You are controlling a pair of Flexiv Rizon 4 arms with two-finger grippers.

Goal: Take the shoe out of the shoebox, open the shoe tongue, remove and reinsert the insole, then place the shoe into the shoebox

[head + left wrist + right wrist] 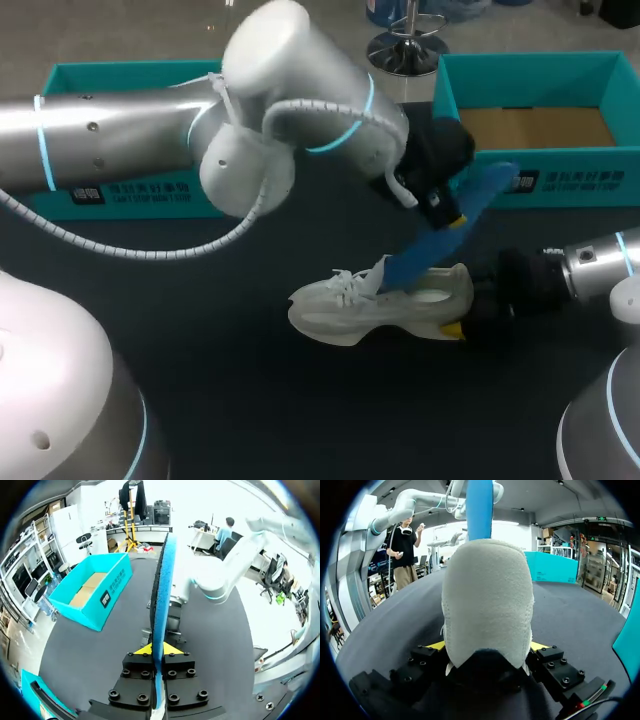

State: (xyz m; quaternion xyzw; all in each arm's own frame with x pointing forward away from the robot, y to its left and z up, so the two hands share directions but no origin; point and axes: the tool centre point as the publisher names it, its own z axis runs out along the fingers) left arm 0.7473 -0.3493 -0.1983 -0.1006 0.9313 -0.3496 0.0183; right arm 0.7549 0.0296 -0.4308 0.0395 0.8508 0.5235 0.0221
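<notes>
R gripper [487, 646] clamps the white shoe [380, 305] by the heel, toe pointing to 9 o'clock. L gripper [158, 649] pinches the blue insole [445, 235], which slants up toward 1 o'clock. Insole's lower end prob. sits inside the shoe, hidden by its collar.

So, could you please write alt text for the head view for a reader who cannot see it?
The left end effector holds a blue insole slanting down, its lower end at the opening of a white shoe on the dark table, while the right end effector grips the shoe's heel. An open teal shoebox stands behind.
</notes>
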